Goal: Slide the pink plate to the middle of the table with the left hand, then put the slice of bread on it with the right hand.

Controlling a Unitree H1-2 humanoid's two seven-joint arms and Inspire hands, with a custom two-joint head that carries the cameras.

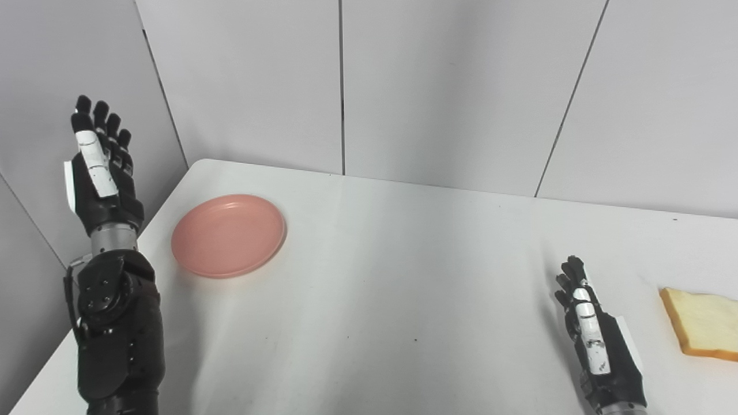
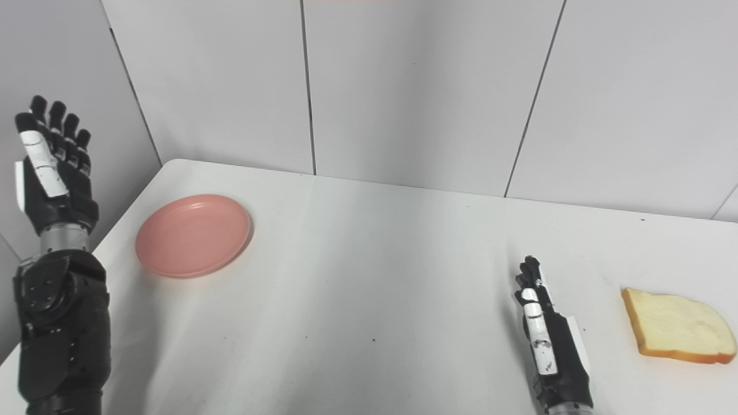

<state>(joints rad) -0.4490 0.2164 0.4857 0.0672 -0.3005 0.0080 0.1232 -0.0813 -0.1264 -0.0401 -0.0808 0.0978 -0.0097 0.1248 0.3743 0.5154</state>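
A round pink plate (image 1: 228,235) lies flat on the white table (image 1: 392,276), near its far left corner. My left hand (image 1: 101,167) is raised upright in the air to the left of the plate, beyond the table's left edge, fingers straight and apart, holding nothing. A slice of bread (image 2: 677,326) with a tan crust lies flat at the right side of the table. My right hand (image 2: 548,340) rests low over the table just left of the bread, fingers extended, empty, with a gap between it and the slice.
Grey wall panels (image 1: 438,86) stand behind the table and along its left side. The table's left edge (image 1: 52,363) runs diagonally beside my left forearm.
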